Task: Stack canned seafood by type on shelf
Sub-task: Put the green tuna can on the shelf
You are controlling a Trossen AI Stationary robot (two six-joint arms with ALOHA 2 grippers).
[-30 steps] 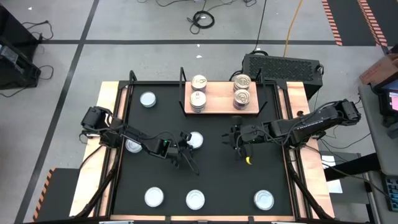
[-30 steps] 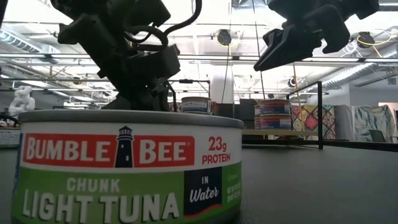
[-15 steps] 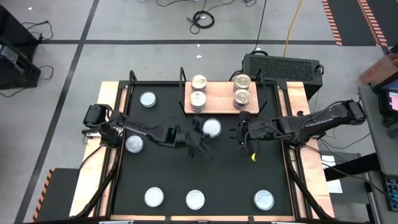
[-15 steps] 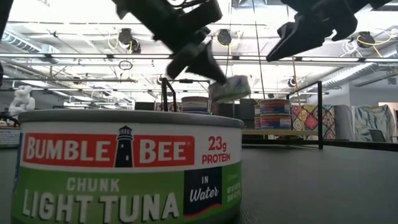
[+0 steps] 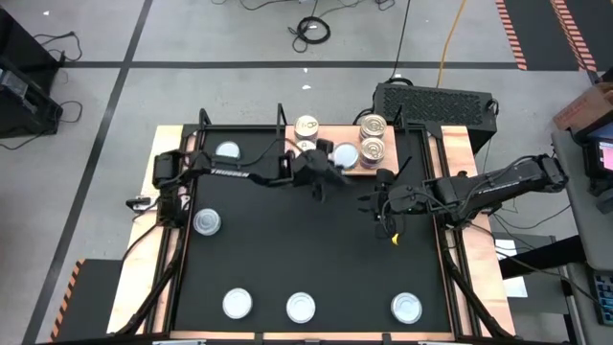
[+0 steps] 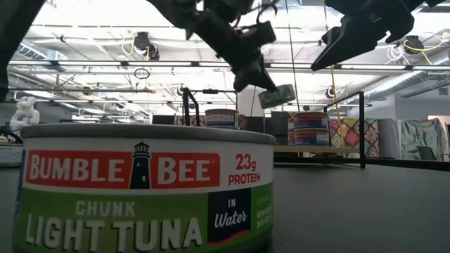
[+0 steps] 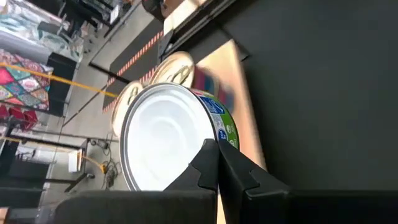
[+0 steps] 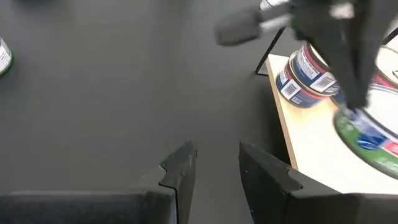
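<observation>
Mid-carry: the left hand [image 5: 330, 165] was clenched on a white-topped tin [image 5: 346, 155], held in the air over the shelf [image 5: 383, 168], between its two stacks. Next, I judged, it needed lowering squarely onto the bare board there before release. The right hand [image 5: 380, 204] hovered empty, fingers parted, over the tabletop [image 5: 287, 249].

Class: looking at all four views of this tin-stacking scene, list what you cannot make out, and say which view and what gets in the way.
- Low view: most of the table is hidden by the big tuna tin in front.
- High view: the tins' labels on the shelf are too small to read.
- Left wrist view: the held tin's label is mostly turned away; the left gripper covers its edge.
- Right wrist view: the left arm is blurred, hiding the shelf stacks behind it.
</observation>
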